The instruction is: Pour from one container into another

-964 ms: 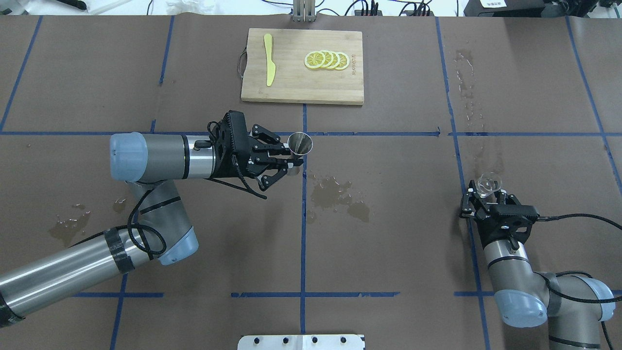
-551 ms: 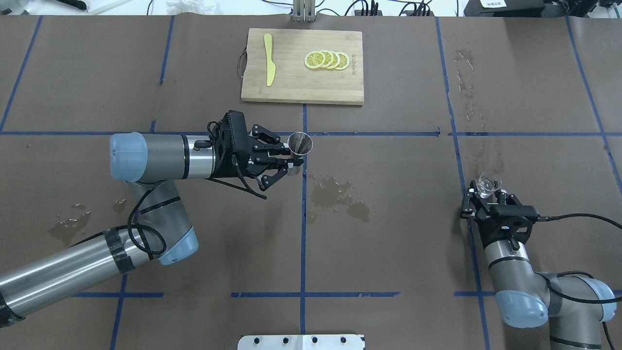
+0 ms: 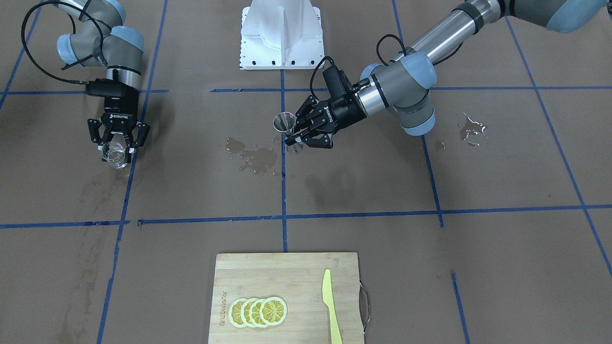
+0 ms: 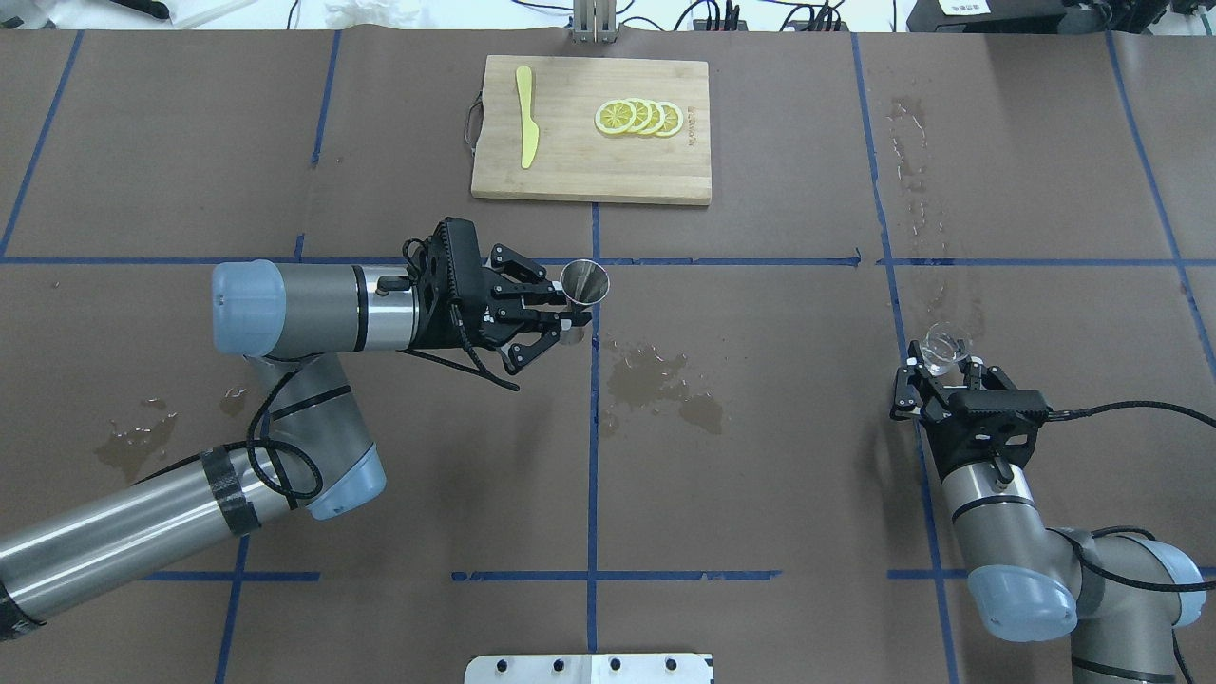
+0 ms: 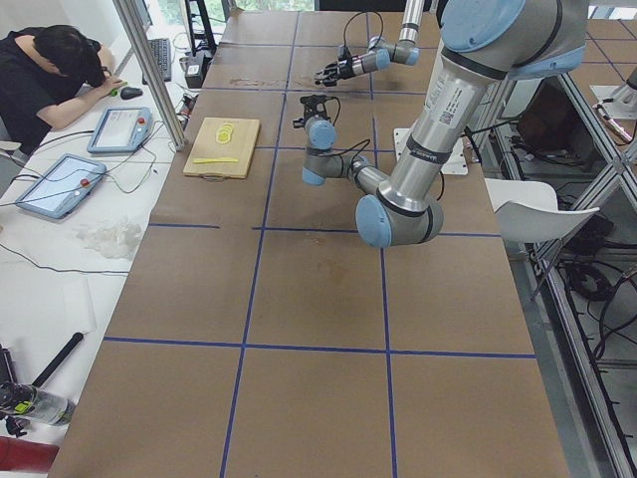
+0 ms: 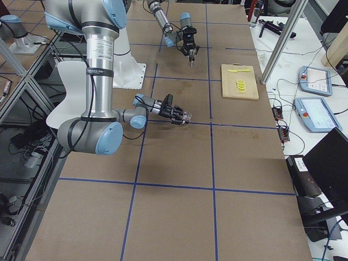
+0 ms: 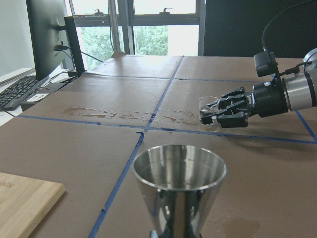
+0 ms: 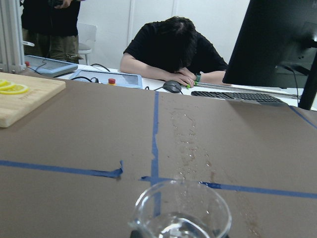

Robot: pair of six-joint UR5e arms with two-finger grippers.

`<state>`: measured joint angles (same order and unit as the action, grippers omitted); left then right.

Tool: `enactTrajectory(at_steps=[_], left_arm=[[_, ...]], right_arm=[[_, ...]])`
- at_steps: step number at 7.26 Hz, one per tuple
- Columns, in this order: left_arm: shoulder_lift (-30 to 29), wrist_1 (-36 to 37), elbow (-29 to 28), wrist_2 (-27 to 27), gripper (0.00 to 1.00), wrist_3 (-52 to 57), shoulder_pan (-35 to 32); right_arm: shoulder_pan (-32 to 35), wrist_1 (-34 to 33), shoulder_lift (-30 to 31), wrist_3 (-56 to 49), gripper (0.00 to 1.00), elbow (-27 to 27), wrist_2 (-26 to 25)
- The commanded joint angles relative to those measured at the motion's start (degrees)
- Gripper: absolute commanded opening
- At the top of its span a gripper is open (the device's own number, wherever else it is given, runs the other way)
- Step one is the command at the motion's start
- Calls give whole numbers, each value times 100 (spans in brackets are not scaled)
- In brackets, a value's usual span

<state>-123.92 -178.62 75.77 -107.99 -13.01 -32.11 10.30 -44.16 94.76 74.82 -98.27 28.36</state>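
1. Brown paper crossed by blue tape lines covers the desk [image 4: 760, 456]; both arms work low over it.
2. Between the fingers of the right claw [image 4: 942, 366] sits the clear glass cup [image 4: 944, 345]; it is upright with its mouth up, and the fingers are clamped on its sides; whether its base touches the desk I cannot tell.
3. Well apart from that claw, towards the desk's middle, the left claw [image 4: 570, 320] reaches out level and is clamped on the narrow waist of the steel jigger [image 4: 584, 282]; the jigger stands upright with its wide cone on top, lifted clear of the desk.
4. Just beyond the left claw's fingertips, on the side towards the right claw, a wet patch [image 4: 655, 380] darkens the paper; a blue tape line runs under the jigger.
5. Ahead of the right claw, a trail of droplets [image 4: 912, 171] runs along the paper towards the far edge.
6. Farther from the left claw, across a tape line, lies a wooden cutting board [image 4: 589, 171]; on it are overlapping lemon slices [image 4: 638, 117] and, apart from them, a yellow knife [image 4: 525, 116].
7. Beyond the desk's far edge, the right wrist view shows a person [image 8: 173, 49] bent over a white table beside a tablet [image 8: 106, 78].
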Motion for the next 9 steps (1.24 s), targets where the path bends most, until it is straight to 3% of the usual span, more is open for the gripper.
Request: enactTrajectory(at_steps=[1,2,6,7,9], left_arm=[[26,-6,8,-3,0,0,3],[26,-6,8,-3,0,0,3],[9,-6,17,-3,0,9,20],[9,-6,17,-3,0,9,38],[26,-6,17,-3,0,18,64]], right_arm=[[15,1430,94,-1898,0,-8,-58],[50,2150,78,-2562,0,9,-32],[297,2272,-492,-3788,0,-78,293],[401,2037,-859,-3834,0,-96,319],[542,750,-1780,-3834,0,-157,372]])
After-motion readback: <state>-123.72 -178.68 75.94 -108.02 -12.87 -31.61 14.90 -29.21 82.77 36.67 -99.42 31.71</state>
